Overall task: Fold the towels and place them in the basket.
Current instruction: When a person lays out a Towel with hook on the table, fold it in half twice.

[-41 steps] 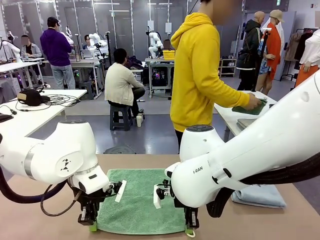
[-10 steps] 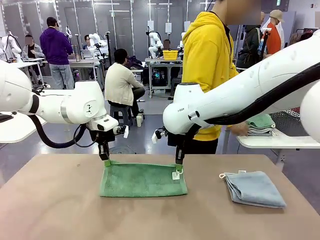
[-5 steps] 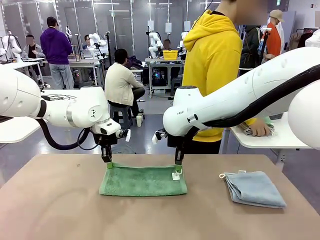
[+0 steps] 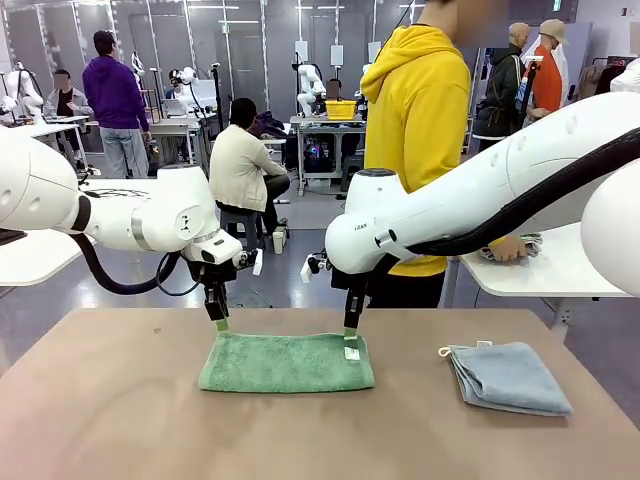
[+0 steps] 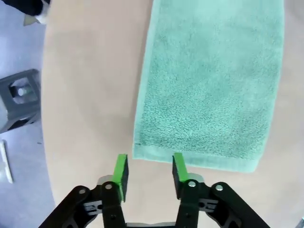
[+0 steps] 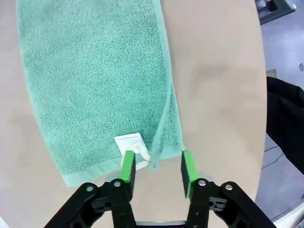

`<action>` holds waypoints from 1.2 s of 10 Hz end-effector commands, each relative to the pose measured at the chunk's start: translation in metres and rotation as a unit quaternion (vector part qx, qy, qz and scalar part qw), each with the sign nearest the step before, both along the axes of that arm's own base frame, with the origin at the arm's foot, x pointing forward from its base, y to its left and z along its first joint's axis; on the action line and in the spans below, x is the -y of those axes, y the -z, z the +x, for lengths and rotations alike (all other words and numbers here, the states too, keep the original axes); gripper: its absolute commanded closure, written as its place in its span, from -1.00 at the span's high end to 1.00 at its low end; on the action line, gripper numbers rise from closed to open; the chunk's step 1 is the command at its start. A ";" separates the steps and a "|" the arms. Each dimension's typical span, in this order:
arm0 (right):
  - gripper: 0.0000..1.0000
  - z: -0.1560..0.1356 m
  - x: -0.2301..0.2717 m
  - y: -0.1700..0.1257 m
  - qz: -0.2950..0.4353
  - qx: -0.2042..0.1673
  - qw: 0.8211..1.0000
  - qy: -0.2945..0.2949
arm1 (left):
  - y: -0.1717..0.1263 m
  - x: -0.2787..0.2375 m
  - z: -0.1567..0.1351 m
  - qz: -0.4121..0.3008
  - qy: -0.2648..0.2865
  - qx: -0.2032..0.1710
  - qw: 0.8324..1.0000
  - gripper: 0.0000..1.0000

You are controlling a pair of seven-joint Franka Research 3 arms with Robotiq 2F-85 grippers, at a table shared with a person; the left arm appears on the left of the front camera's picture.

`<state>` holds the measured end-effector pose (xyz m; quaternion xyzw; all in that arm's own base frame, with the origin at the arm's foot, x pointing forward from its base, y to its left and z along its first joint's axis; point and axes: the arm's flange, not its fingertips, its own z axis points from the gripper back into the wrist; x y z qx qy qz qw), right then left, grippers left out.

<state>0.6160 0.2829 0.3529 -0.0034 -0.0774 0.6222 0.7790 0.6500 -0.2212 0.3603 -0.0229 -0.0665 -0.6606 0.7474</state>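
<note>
Near right on the desk (image 4: 120, 420): the folded grey-blue towel (image 4: 508, 377). Left of it, the sea-green towel (image 4: 286, 361) lies folded, its long axis running left to right. Just above its far edge hang the left gripper (image 4: 221, 323) at the far-left corner and the right gripper (image 4: 350, 335) at the far-right corner. Both jaws are parted and hold nothing. Each arm is equally near its own short end.

The brown table (image 4: 100, 400) carried a green towel (image 4: 285, 362) folded into a long strip near its middle, and a folded grey-blue towel (image 4: 508, 378) well apart on its right.
</note>
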 end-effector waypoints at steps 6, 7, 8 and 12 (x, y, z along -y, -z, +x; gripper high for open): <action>1.00 -0.014 0.007 -0.017 -0.002 0.019 1.000 -0.002 | -0.016 -0.001 -0.024 -0.007 0.002 0.033 0.999 0.96; 1.00 -0.014 0.007 -0.017 -0.002 0.019 1.000 -0.002 | -0.016 -0.001 -0.024 -0.007 0.002 0.033 0.999 0.96; 1.00 -0.014 0.007 -0.017 -0.002 0.019 1.000 -0.002 | -0.016 -0.001 -0.024 -0.007 0.002 0.033 0.999 0.96; 1.00 -0.014 0.007 -0.017 -0.002 0.019 1.000 -0.002 | -0.015 -0.002 -0.029 -0.011 0.000 0.036 0.999 0.96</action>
